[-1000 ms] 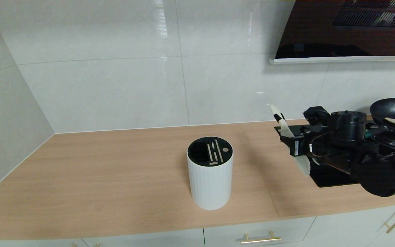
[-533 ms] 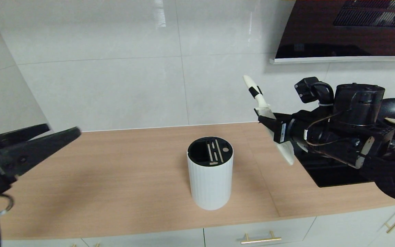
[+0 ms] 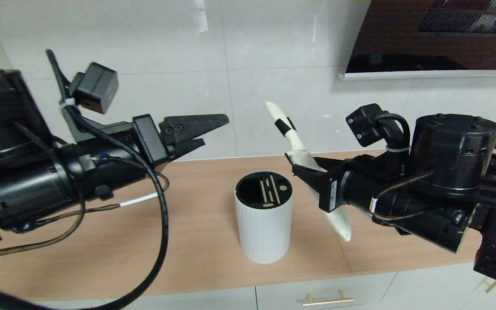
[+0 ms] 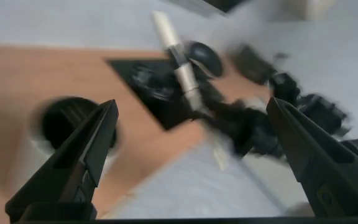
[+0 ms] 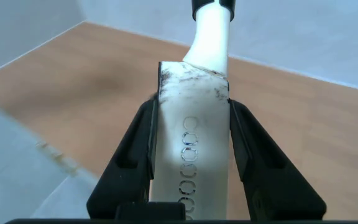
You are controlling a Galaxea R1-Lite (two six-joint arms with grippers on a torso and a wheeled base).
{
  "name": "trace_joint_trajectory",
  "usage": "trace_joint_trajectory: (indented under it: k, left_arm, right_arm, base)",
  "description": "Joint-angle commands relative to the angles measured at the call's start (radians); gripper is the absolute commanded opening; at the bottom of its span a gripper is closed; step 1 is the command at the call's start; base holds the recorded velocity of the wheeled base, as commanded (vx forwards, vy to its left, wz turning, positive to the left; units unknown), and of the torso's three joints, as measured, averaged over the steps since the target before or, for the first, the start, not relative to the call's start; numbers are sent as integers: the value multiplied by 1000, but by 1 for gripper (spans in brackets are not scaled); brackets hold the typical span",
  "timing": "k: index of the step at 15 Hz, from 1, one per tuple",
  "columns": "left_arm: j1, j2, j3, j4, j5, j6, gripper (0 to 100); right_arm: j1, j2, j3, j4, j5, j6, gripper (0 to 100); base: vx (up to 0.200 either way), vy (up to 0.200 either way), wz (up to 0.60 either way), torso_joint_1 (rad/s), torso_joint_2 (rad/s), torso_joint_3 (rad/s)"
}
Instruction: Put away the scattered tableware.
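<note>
Now the right gripper (image 3: 305, 168) clamps the white knife (image 3: 337, 217) at 3 o'clock from the slotted holder (image 3: 264, 228), its axis running 11 to 5 o'clock; the left gripper (image 3: 213, 129) gapes empty at 10 o'clock.

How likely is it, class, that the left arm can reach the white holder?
Probably yes: the left gripper is open, nothing stands between it and the holder, and the right gripper with the knife is on the other side.

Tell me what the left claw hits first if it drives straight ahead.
Probably the white, black-banded knife gripped by the right claw; the left claw aims at it, though depth is uncertain.
</note>
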Motion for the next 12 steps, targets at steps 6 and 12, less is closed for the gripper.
trace_joint_trajectory:
  k: [6, 12]
  left_arm:
    - [-18, 170, 10, -91, -2, -4, 100]
    - [-56, 228, -10, -138, 4, -6, 100]
  right_arm:
    - [142, 60, 5, -5, -62, 21, 0]
    - [184, 80, 5, -15, -87, 34, 0]
  base:
    - [0, 0, 0, 0, 0, 0]
    - [0, 0, 0, 0, 0, 0]
